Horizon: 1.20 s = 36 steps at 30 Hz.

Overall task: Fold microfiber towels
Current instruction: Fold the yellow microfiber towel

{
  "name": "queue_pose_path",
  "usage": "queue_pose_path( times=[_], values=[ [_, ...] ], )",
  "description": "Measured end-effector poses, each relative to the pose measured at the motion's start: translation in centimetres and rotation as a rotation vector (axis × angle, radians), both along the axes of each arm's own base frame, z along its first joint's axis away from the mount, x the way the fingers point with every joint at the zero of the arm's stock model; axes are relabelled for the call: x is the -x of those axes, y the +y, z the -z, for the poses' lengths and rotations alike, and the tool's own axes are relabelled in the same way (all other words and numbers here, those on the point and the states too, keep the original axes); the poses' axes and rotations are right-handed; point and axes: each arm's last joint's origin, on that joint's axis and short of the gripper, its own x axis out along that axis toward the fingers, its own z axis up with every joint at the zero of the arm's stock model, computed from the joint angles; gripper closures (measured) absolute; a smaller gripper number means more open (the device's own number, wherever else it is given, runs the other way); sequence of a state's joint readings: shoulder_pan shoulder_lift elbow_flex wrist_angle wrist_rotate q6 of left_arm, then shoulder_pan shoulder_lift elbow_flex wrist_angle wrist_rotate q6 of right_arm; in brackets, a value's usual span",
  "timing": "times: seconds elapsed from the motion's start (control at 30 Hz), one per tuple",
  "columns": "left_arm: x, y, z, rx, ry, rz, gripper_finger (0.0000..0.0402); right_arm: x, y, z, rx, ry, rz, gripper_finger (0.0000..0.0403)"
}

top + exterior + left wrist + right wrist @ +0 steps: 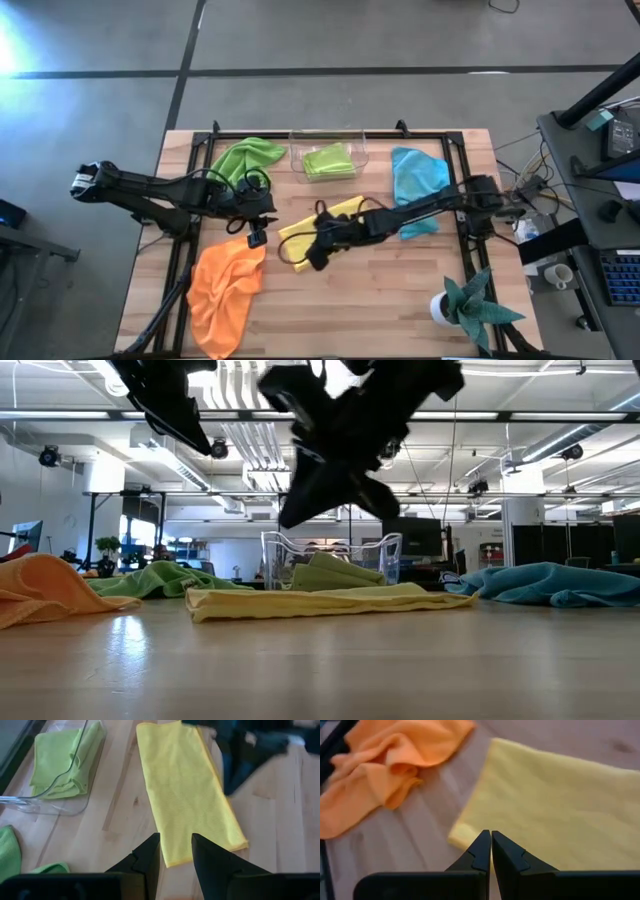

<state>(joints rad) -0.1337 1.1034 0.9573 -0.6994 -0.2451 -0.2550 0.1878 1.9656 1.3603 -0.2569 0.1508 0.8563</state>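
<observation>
- The yellow towel (190,795) is lying flat mid-table, folded into a strip.
- Left gripper (176,854) is hovering partly open; right gripper (490,851) is closed, empty.
- Soft, light cloth: probably best pinching an end corner.

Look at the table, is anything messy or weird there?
Three cloths lie crumpled, not folded: the orange towel, the loose green towel and the blue towel. The yellow towel lies flat, and another green one sits folded in the clear bin.
</observation>
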Motion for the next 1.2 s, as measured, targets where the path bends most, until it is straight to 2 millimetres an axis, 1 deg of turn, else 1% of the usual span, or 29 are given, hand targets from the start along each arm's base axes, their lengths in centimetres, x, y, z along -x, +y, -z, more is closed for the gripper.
queue_pose_path(
  times=[0.13,0.23,0.37,0.53,0.63,0.77,0.87,1.0,1.13,1.2],
  values=[
    [0.0,0.0,0.0,0.003,0.001,0.003,0.0304,-2.2,0.6,1.5,0.016,0.047,-0.021,0.039],
    [0.0,0.0,0.0,0.003,0.003,0.004,0.0304,-3.5,0.9,2.2,0.0,0.079,-0.049,0.039],
    [0.2,0.0,0.2,0.001,0.019,0.004,0.0304,-4.3,1.3,3.3,-0.018,0.156,-0.071,0.039],
    [0.4,0.0,0.5,-0.004,0.059,0.004,0.0304,-3.8,1.4,3.4,-0.04,0.246,-0.06,0.039],
    [0.5,0.0,0.8,-0.005,0.07,0.004,0.0304,-2.9,1.7,3.8,-0.047,0.323,-0.051,0.039],
    [0.6,0.0,1.3,-0.007,0.085,0.004,0.0304,-1.4,3.0,4.1,-0.078,0.45,-0.093,0.039],
    [0.6,0.0,1.4,-0.007,0.086,0.004,0.0304,-0.4,4.4,4.3,-0.068,0.518,-0.127,0.039],
    [0.6,0.0,1.4,-0.006,0.086,0.003,0.0304,0.1,5.7,4.3,-0.052,0.519,-0.169,0.039],
    [0.6,0.0,1.4,-0.005,0.085,0.003,0.0304,-0.8,6.2,3.7,-0.034,0.432,-0.245,0.039],
    [0.6,0.0,1.4,0.008,0.083,-0.012,0.0304,-1.2,6.0,3.2,-0.015,0.394,-0.259,0.039]
  ],
)
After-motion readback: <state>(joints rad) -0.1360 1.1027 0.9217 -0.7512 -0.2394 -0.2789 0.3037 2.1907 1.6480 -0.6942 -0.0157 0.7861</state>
